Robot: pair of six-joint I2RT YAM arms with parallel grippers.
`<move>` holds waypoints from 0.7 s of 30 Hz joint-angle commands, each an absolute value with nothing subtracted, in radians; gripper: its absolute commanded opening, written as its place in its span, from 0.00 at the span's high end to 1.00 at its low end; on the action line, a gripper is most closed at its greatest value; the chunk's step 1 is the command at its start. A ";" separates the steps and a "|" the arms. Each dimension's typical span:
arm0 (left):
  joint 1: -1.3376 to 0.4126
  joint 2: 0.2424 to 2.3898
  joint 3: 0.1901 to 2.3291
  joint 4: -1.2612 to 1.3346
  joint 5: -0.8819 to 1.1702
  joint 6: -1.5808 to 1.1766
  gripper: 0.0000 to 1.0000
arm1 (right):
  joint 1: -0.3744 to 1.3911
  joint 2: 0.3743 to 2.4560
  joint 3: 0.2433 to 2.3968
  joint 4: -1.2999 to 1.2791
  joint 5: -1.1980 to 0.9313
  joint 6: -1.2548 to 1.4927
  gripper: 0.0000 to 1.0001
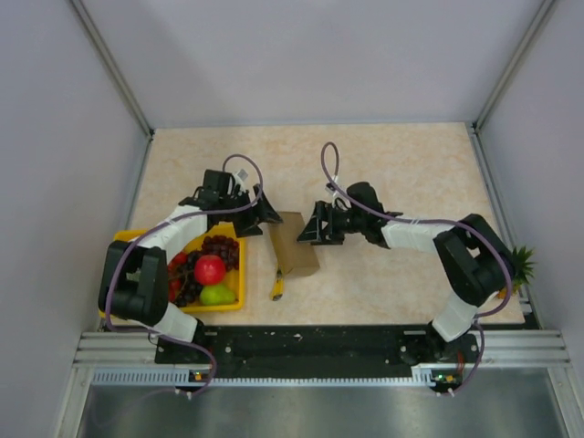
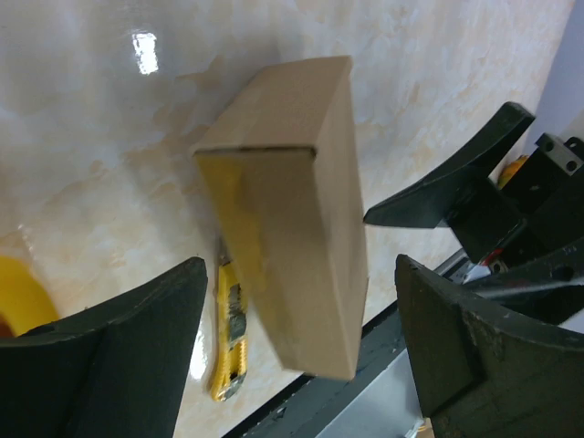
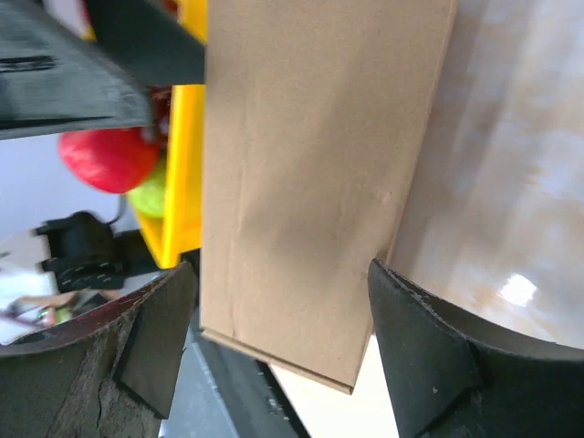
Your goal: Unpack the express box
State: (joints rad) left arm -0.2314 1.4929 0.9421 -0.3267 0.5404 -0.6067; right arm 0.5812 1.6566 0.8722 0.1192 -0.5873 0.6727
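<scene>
The express box (image 1: 297,242) is a plain brown cardboard box lying shut in the middle of the table. My right gripper (image 1: 310,226) reaches in from the right and straddles the box's far end. In the right wrist view the box (image 3: 310,182) fills the gap of the right gripper (image 3: 281,269). One pad (image 3: 401,319) rests on the box's edge and the other stands a sliver off. My left gripper (image 1: 263,217) hovers wide open beside the box's far left corner. In the left wrist view the box (image 2: 292,237) lies ahead of the left gripper (image 2: 299,274), untouched.
A yellow utility knife (image 1: 277,286) lies against the box's near left side, seen in the left wrist view as the knife (image 2: 228,338). A yellow fruit tray (image 1: 239,283) with a red apple (image 1: 209,269), grapes and a green fruit stands at the left. A small spiky green plant (image 1: 520,265) sits at the right edge.
</scene>
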 commanded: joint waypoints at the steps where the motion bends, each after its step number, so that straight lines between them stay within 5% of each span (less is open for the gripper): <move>1: -0.238 1.540 0.917 -0.189 0.664 -0.678 0.13 | 0.560 1.735 0.812 0.550 -0.799 0.863 0.25; 9: -0.265 1.608 0.922 -0.172 0.678 -0.726 0.15 | 0.552 1.718 0.871 0.321 -0.707 0.730 0.24; 21: -0.304 1.588 0.951 -0.158 0.732 -0.768 0.32 | 0.552 1.686 0.960 0.003 -0.411 0.583 0.32</move>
